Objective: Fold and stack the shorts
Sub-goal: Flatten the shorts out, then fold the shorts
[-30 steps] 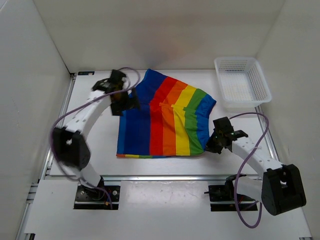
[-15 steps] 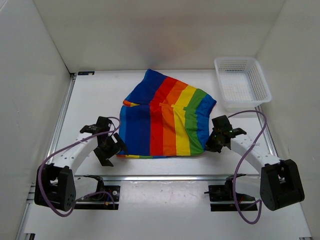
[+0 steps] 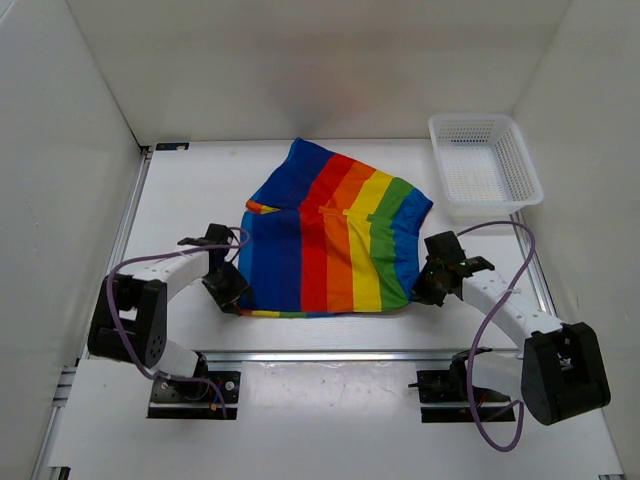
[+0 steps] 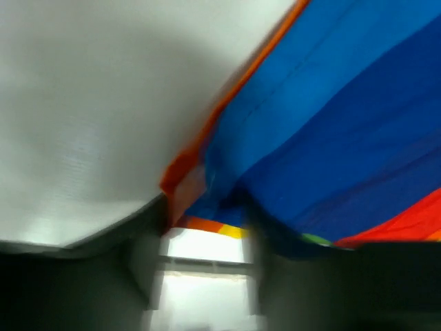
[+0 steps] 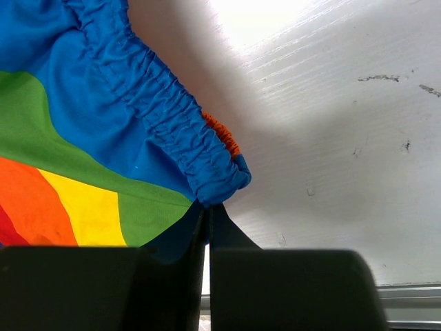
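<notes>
You are at the start of this job, as far as the views show: the shorts lie spread across the middle of the bench, stripes up, and I judge that no real fold has been made. Only their far-left edge looks a little tucked and uneven, with a sliver of orange showing there. Nothing is stacked, and no other garment is in sight to stack on. The right end effector sits at the near-right corner of the shorts. Its wrist view shows the two fingers pressed nearly together with the gathered blue waistband corner pinched at their tips, so count that corner as grasped. The left end effector is low at the near-left corner of the shorts. Its wrist view is blurred, but the fingers stand apart with bright bench between them and the orange-edged corner already between the fingertips, which are closing on it, so treat that side as not yet grasped. The basket stands beyond the far-right corner of the shorts, apart from the cloth, and appears to hold nothing. What is left for you, by my reading: secure the left corner, carry both near corners over to make the fold, square it up, then place the folded shorts.
</notes>
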Controlling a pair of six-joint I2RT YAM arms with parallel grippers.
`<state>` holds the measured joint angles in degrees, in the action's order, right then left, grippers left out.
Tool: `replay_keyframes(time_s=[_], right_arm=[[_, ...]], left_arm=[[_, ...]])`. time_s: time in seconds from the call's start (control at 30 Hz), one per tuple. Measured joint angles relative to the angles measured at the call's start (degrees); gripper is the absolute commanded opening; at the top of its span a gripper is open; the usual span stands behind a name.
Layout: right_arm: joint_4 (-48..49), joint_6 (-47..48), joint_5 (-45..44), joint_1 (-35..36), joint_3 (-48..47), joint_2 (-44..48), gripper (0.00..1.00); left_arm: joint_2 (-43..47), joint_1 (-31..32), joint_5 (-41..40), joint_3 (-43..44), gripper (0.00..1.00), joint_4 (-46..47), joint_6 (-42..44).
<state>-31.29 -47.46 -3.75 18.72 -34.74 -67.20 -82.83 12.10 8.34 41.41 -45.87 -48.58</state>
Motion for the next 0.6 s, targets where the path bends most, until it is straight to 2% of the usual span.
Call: replay_keyframes(time_s=[0.07, 0.13, 0.17, 0.23, 0.27, 0.3, 0.4, 0.57, 0.6], right_arm=[[-0.20, -0.11, -0.17, 0.00, 0.00, 0.37, 0.02], [-0.35, -0.24, -0.24, 0.00, 0.00, 0.50, 0.11], [-0.37, -0.37, -0.24, 0.02, 0.00, 0.50, 0.29], [-0.83, -0.52, -0.55, 0.02, -0.04, 0.50, 0.45], [-1.38, -0.46, -0.72, 0.02, -0.09, 0.50, 0.57], [-2.03, -0.35, -0.79, 0.02, -0.09, 0.59, 0.61], [-3.15, -1.29, -0.46, 0.02, 0.39, 1.88, 0.70], [-3.15, -2.97, 1.49, 0.02, 3.28, 6.10, 0.68], [-2.91, -3.21, 1.88, 0.02, 3.67, 6.25, 0.65]], left_arm=[[-1.46, 0.00, -0.59, 1.14, 0.11, 0.76, 0.02], [-2.14, 0.00, -0.68, 2.23, 0.10, 1.31, 0.02], [-1.99, 0.02, -0.68, 2.71, 0.10, 1.46, 0.17], [-0.81, 0.09, -0.61, 3.56, 0.10, 1.53, 0.61], [0.15, 0.11, -0.55, 3.93, 0.10, 1.60, 0.66], [1.27, 0.11, -0.42, 4.31, 0.10, 1.60, 0.81], [5.53, 0.26, -0.07, 4.72, 0.10, 1.60, 1.18], [8.79, 0.57, 0.35, 4.31, 0.10, 1.60, 1.64], [8.81, 0.61, 0.35, 3.98, 0.10, 1.55, 1.70]])
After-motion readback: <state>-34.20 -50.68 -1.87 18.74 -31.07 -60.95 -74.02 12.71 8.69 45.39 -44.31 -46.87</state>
